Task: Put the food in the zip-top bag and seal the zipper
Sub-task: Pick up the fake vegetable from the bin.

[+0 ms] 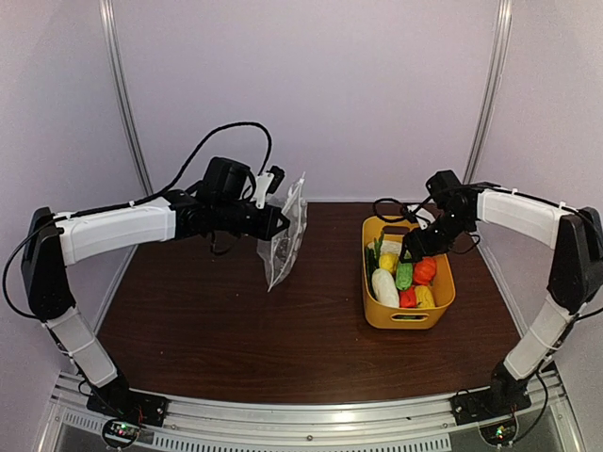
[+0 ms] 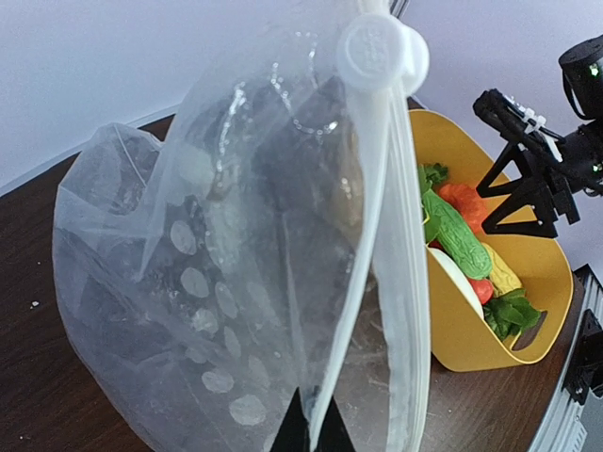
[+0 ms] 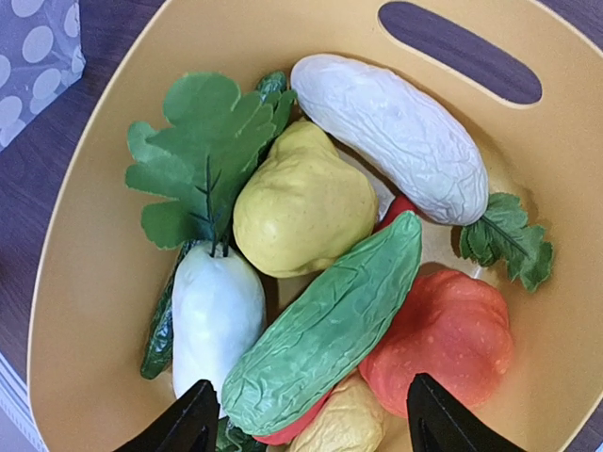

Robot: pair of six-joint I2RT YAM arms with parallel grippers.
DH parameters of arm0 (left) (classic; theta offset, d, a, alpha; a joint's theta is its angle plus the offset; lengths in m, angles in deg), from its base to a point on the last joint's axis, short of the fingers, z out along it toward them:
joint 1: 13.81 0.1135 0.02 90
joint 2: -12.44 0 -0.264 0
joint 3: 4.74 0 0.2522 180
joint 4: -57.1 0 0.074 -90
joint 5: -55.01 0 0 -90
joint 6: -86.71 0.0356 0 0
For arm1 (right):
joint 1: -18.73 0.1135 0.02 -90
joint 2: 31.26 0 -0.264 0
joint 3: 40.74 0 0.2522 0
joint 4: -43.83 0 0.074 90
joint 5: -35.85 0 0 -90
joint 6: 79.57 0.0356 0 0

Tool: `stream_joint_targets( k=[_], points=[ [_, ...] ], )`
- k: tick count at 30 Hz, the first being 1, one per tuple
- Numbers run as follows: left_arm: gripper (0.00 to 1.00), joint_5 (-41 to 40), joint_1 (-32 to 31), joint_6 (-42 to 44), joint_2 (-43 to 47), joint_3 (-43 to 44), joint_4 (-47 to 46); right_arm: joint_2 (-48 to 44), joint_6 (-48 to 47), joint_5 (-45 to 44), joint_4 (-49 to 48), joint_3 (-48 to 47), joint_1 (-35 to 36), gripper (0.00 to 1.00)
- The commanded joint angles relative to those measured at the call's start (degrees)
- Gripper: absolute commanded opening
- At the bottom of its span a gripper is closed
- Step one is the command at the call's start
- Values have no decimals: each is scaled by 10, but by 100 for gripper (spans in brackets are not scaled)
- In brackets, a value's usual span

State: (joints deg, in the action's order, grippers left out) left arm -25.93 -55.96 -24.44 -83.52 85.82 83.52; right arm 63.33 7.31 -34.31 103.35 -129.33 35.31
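My left gripper (image 1: 279, 222) is shut on the zipper strip (image 2: 372, 282) of the clear dotted zip-top bag (image 1: 284, 247) and holds it hanging above the table; the white slider tab (image 2: 377, 49) sits at the far end of the strip. The bag's mouth gapes toward the basket. The food lies in the yellow basket (image 1: 443, 306): a green wrinkled piece (image 3: 330, 330), a yellow piece (image 3: 301, 202), white pieces (image 3: 391, 132), an orange-red piece (image 3: 452, 339) and leafy greens (image 3: 203, 155). My right gripper (image 3: 306, 424) is open and empty, hovering over the green piece.
The basket also shows in the left wrist view (image 2: 471, 330), to the right of the bag, with my right gripper (image 2: 528, 193) above it. The brown table (image 1: 236, 320) is walled at back and sides, with a metal rail along its near edge.
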Motion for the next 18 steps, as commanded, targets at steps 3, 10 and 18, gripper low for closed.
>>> stream_joint_targets(
  k=[3,10,18],
  points=[
    [0,-7,7,7,18,-5,-12,10,-9,-13,-3,33,7,66],
    [0,-8,9,8,19,-7,-10,38,14,1,-8,30,13,68],
    [0,-5,9,13,21,-8,-8,84,52,48,-17,16,21,70]
  ],
)
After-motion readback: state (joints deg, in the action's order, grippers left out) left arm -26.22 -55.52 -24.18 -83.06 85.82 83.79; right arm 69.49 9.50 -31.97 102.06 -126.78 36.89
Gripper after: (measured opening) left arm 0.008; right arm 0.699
